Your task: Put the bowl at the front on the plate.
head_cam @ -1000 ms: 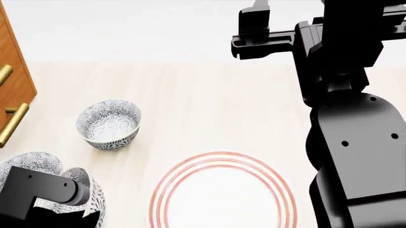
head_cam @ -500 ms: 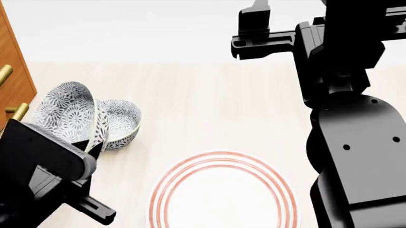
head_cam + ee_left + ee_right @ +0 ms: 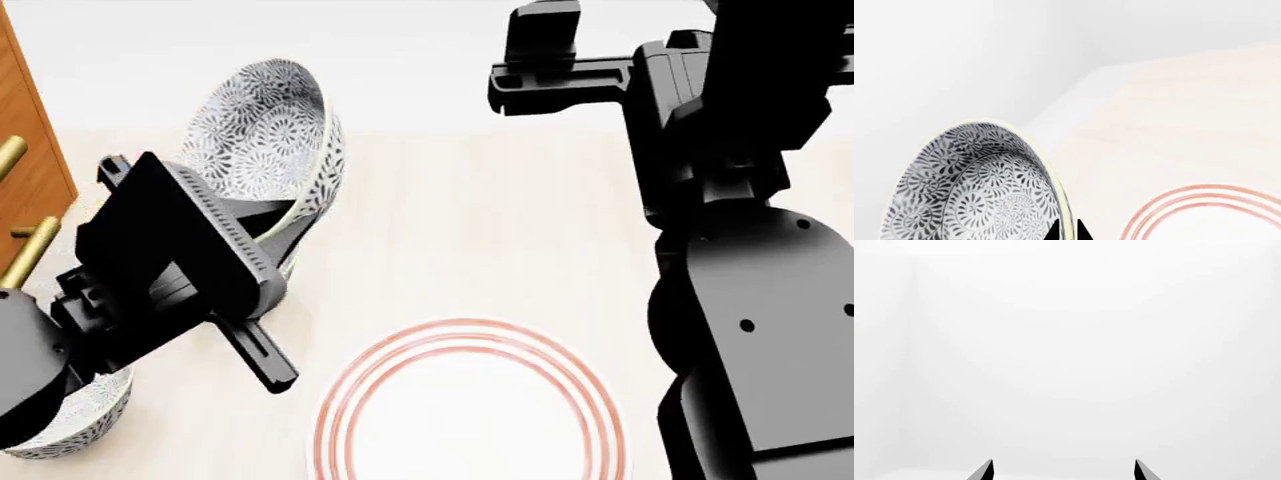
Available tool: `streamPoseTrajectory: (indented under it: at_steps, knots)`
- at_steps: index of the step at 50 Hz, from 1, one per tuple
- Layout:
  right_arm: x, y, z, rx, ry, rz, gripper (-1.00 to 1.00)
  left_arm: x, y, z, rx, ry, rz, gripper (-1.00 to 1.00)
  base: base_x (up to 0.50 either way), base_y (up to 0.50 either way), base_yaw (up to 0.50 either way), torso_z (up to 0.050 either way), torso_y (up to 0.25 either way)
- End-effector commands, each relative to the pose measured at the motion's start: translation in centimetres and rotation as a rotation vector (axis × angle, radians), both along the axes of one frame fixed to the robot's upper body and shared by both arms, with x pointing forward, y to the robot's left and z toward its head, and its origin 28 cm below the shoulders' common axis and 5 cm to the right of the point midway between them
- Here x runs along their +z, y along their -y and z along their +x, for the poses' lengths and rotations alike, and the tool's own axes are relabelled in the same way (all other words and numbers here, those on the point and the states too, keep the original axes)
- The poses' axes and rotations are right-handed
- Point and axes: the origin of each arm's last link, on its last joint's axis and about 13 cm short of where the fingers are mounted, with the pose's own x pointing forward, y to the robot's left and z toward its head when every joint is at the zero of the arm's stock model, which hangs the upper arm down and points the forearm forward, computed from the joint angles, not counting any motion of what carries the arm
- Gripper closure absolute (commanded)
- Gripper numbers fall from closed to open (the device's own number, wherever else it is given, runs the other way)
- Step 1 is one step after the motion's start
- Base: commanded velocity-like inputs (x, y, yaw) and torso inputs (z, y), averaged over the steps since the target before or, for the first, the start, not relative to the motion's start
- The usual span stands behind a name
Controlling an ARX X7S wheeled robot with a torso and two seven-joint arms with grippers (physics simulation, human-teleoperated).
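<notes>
Pale worktop (image 3: 534,230) lies between the wooden cabinet (image 3: 27,170) at left and the plate (image 3: 467,410) near the front edge. The left claw (image 3: 287,225) is raised and angled, pinching the tilted bowl (image 3: 260,125) by its rim, above and left of the plate. The right claw (image 3: 1062,471) is spread, held high.

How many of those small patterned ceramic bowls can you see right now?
2. One white bowl with grey-blue floral pattern is held tilted in the air by the left gripper; another patterned bowl peeks out beneath that arm. Others may be hidden behind it.
</notes>
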Motion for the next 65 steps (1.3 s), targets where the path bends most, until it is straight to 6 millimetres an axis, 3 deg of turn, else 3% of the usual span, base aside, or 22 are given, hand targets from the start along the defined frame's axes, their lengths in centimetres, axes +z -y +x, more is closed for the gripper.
streamPoseTrajectory:
  at_steps: [1, 12, 24, 50, 65]
  knots:
    - [0.1, -0.2, -0.3, 0.035, 0.028, 0.029, -1.00, -0.3, 0.6, 3.4, -0.125, 0.006, 0.114, 1.00, 0.00, 0.00, 0.00, 0.000, 0.000]
    - [0.8, -1.2, -1.4, 0.106, 0.074, 0.044, -1.00, -2.6, 1.8, 7.8, -0.187, -0.044, 0.264, 1.00, 0.00, 0.00, 0.00, 0.000, 0.000]
    - [1.2, -1.3, -1.5, 0.119, 0.093, 0.069, -1.00, -4.6, 3.2, 10.5, -0.281, -0.078, 0.438, 1.00, 0.00, 0.00, 0.00, 0.000, 0.001]
    - [1.3, -1.0, -0.9, 0.103, 0.091, 0.067, -1.00, -7.2, 6.4, 9.1, -0.554, -0.075, 0.624, 1.00, 0.00, 0.00, 0.00, 0.000, 0.000]
    - [0.8, -1.3, -0.4, 0.099, 0.080, 0.051, -1.00, -8.9, 7.0, 8.3, -0.633, -0.171, 0.531, 1.00, 0.00, 0.00, 0.00, 0.000, 0.001]
